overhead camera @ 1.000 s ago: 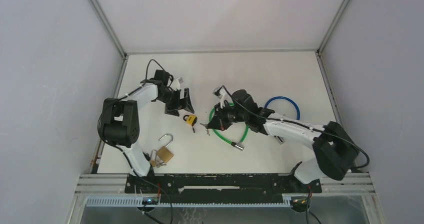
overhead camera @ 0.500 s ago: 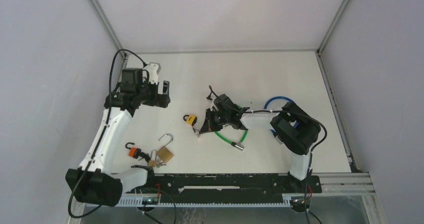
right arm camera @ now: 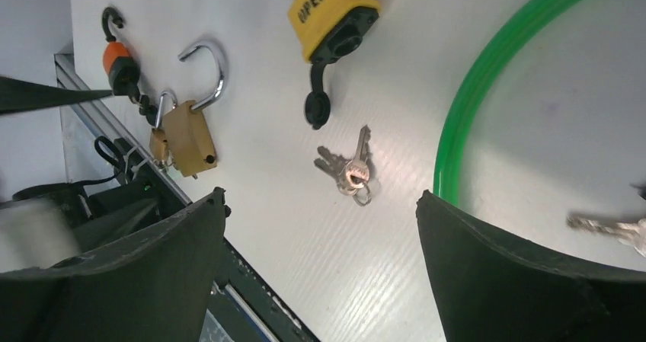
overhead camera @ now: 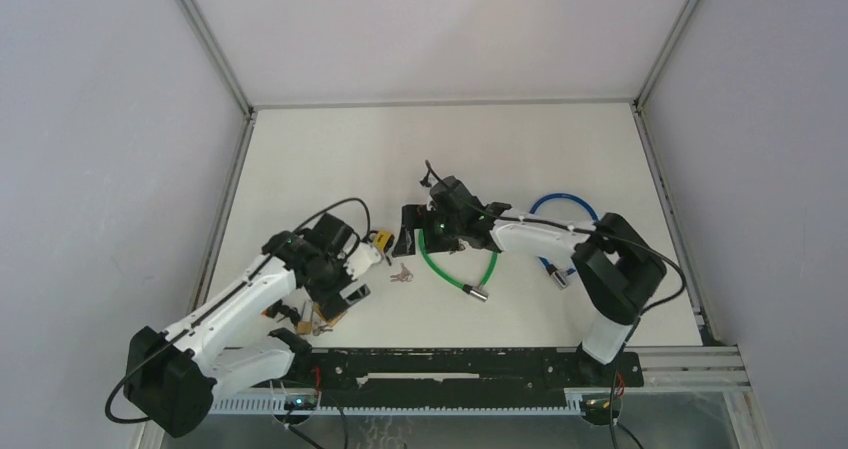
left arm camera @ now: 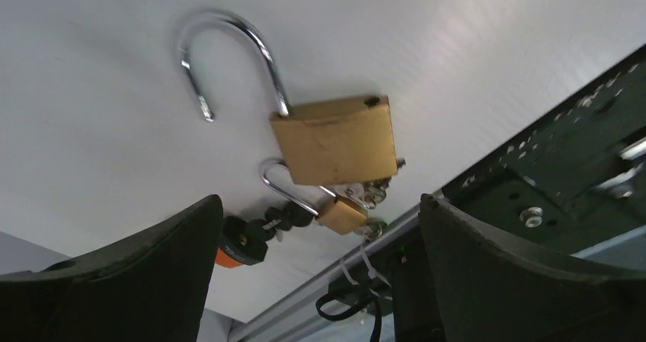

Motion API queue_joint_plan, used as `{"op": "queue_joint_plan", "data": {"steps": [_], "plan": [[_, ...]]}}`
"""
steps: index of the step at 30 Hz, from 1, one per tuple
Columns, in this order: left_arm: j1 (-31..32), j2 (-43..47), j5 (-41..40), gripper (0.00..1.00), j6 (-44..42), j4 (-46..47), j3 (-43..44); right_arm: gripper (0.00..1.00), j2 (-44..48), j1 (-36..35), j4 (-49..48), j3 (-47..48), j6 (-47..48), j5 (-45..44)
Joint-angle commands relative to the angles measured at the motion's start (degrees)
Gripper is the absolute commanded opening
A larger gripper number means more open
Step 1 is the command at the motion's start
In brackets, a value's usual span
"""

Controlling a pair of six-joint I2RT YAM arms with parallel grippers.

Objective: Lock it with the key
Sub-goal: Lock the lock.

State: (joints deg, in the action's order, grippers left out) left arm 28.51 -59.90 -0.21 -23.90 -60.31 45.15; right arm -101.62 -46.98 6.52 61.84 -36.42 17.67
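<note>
Both wide open, nothing held: left gripper [left arm camera: 318, 201] over brass padlock [left arm camera: 335, 140] at near edge, right gripper [right arm camera: 320, 196] over keys [right arm camera: 346, 171] on tabletop [overhead camera: 500, 149].

On the white counter [overhead camera: 500, 149], the silver key bunch [right arm camera: 349, 171] lies just before the yellow padlock [right arm camera: 329, 11], left of the green cable loop [right arm camera: 443, 167] (touching neither); the open brass padlock [left arm camera: 335, 138] lies farther left, near the front edge.
</note>
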Motion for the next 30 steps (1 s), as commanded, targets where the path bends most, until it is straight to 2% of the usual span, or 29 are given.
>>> {"op": "queue_joint_plan", "data": {"steps": [1,4,9,14,22,30], "plan": [[3.36,0.67,-7.23,1.0,-2.18,3.39,-6.23,0.99,8.52,-1.75,6.49,1.74,4.47,-9.0],[4.33,-1.82,-4.29,1.0,-2.94,6.91,-8.21,0.99,10.32,-2.14,8.39,1.74,5.26,-9.87],[5.5,-8.63,-4.93,1.0,-1.81,12.36,-11.46,0.99,11.92,-2.13,10.05,1.38,6.02,-11.27],[5.64,-9.02,-1.28,1.0,-2.48,14.12,-11.48,0.99,13.14,-2.14,10.58,0.99,6.76,-12.08],[5.28,-11.12,-1.38,1.0,-1.79,12.95,-10.63,0.99,14.28,-0.5,10.56,1.0,8.02,-12.15],[1.12,-15.01,-0.25,0.91,-2.99,11.0,-9.39,0.99,16.97,1.14,11.86,0.99,10.28,-14.27]]}}
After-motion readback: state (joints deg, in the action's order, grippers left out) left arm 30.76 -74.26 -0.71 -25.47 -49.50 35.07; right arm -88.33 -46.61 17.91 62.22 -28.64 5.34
